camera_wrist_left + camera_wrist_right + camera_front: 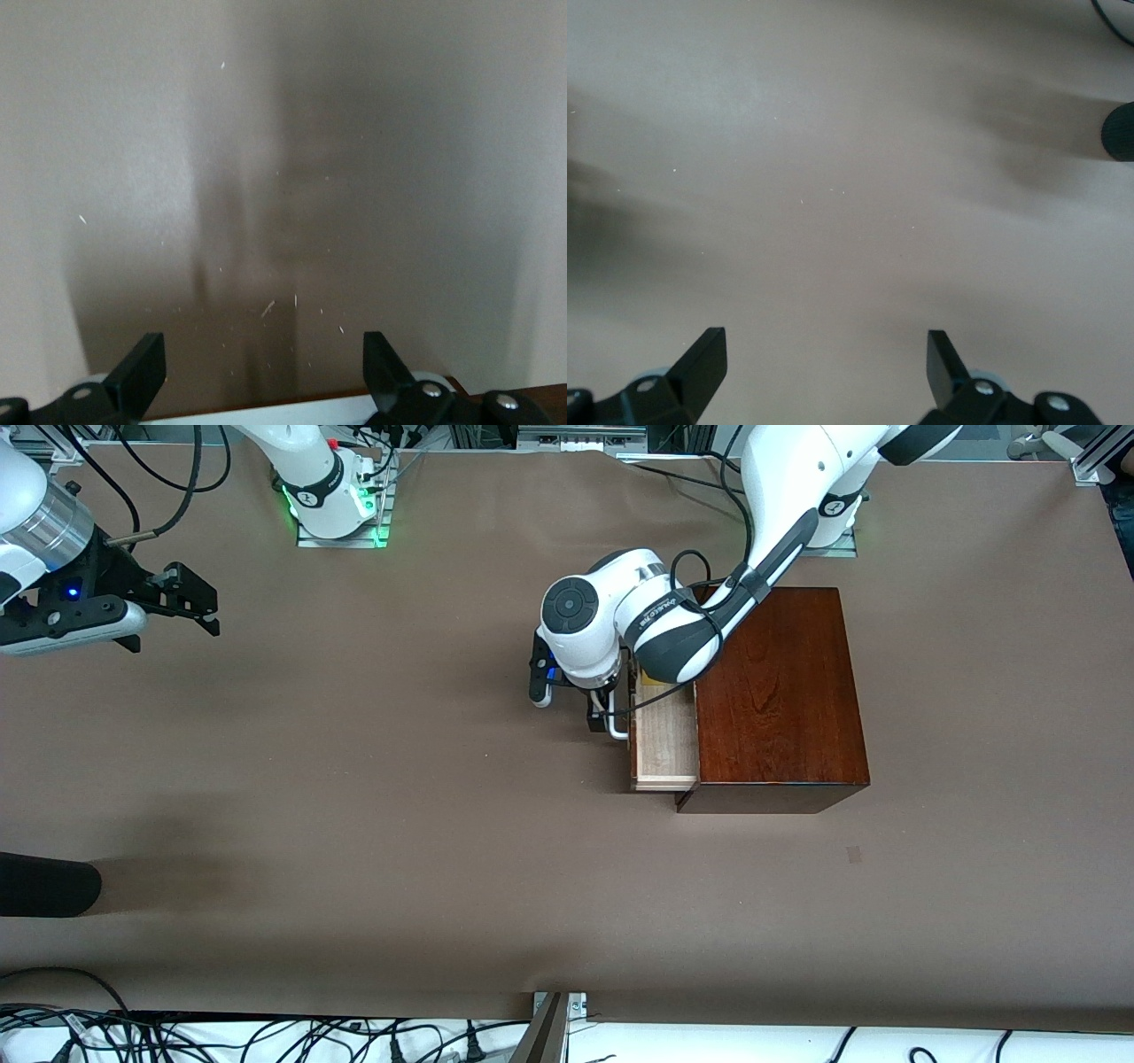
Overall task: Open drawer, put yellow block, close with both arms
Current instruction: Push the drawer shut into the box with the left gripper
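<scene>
The dark reddish-brown wooden box point(780, 691) stands toward the left arm's end of the table. Its drawer point(666, 748) is pulled partway out and shows pale wood and a white bar handle point(617, 729) point(292, 412). A sliver of the yellow block point(654, 681) shows inside the drawer, mostly hidden under the left arm's wrist. My left gripper point(602, 716) point(264, 372) is at the handle, open, with its fingers point(142, 367) wide apart, both on the outer side of the bar. My right gripper point(190, 598) point(828, 363) hangs open and empty over bare table at the right arm's end.
A black rounded object point(44, 884) point(1121, 131) juts in at the right arm's end, nearer the front camera. Cables point(266, 1036) lie along the table's near edge. The right arm's green-lit base point(337, 505) stands at the table's top edge.
</scene>
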